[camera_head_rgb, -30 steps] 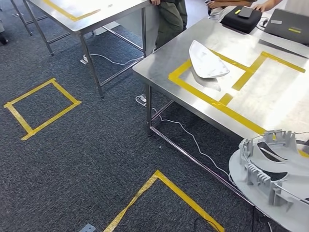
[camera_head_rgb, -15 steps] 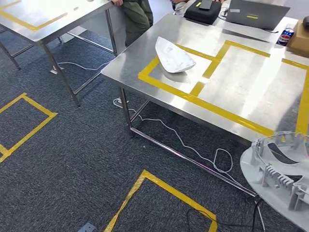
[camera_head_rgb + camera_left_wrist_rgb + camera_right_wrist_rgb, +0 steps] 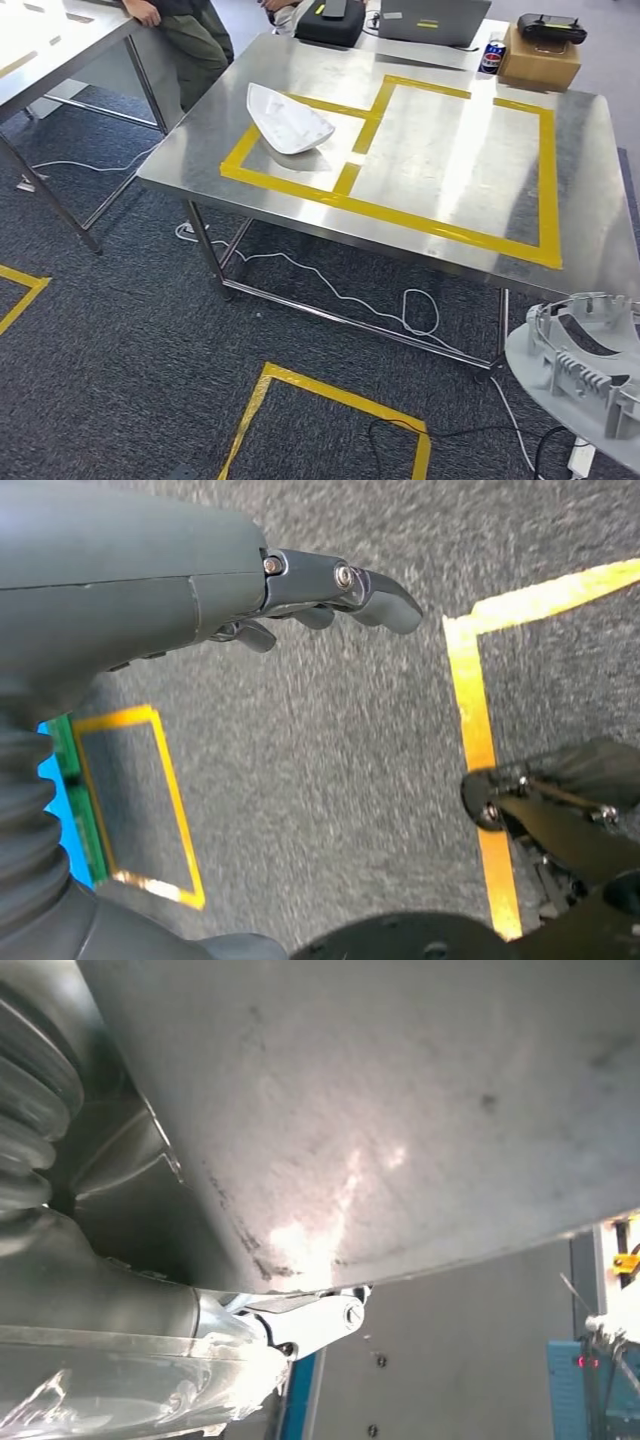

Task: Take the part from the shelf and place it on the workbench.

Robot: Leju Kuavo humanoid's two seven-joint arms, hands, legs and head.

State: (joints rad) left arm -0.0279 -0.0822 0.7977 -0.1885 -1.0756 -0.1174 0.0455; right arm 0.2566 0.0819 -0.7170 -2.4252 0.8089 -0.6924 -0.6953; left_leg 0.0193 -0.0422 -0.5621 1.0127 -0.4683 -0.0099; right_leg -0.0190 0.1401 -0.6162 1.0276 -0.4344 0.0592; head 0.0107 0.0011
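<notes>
A grey ribbed plastic part hangs at the lower right of the head view, over the carpet and just short of the steel workbench. In the right wrist view its smooth underside lies close against my right hand, which holds it from below. On the workbench, yellow tape marks two boxes, and a white curved part lies in the left one. My left hand hangs over the carpet with its fingers stretched out and nothing in them.
A second steel table stands at the far left, with a person between the tables. A laptop, a black bag, a drink can and a cardboard box line the workbench's far edge. Cables trail under it; a yellow tape square marks the floor.
The whole picture has shifted left, so the camera has turned toward the workbench, which now spans the middle. The grey part stays at the lower right.
</notes>
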